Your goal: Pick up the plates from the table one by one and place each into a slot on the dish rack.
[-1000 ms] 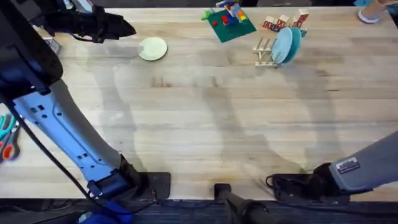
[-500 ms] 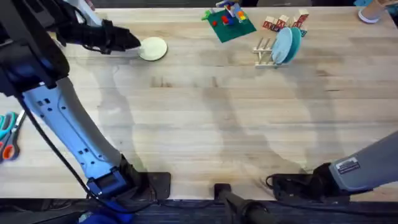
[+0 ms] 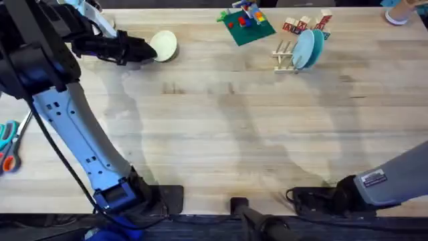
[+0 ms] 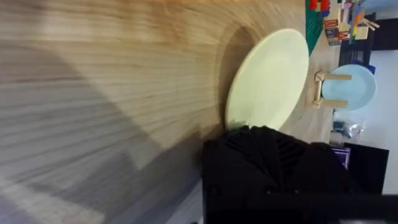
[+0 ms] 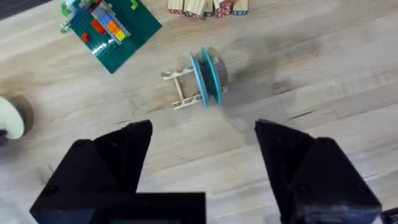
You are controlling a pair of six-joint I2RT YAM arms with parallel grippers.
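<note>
On the far left of the large pale wood-grain plank table (image 3: 221, 134), the small round cream-white plate (image 3: 164, 45) is found tilted, its near-left rim pressed down toward the wood and its far edge apparently raised off the surface. The black left gripper (image 3: 144, 51) is closed and presses on that lowered rim, as is shown in the left wrist view, where the cream-white plate (image 4: 268, 78) stands out beyond the fingers. Far to the right, the small light wooden dish rack with upright dowel pegs (image 3: 286, 55) is seen with two round blue plates (image 3: 307, 47) already standing in its slots, one light blue and one teal, beside a green toy-block baseplate (image 3: 246, 25). The black right gripper (image 5: 202, 163) is held spread wide, empty, well apart from the rack.

The plate is judged to be light, stiff and smooth, probably plastic, so breakage is little feared but slipping is. A hold on the thin rim is judged best, kept firm so that the plate is not swung or dropped while it is carried upright toward a free slot.
</note>
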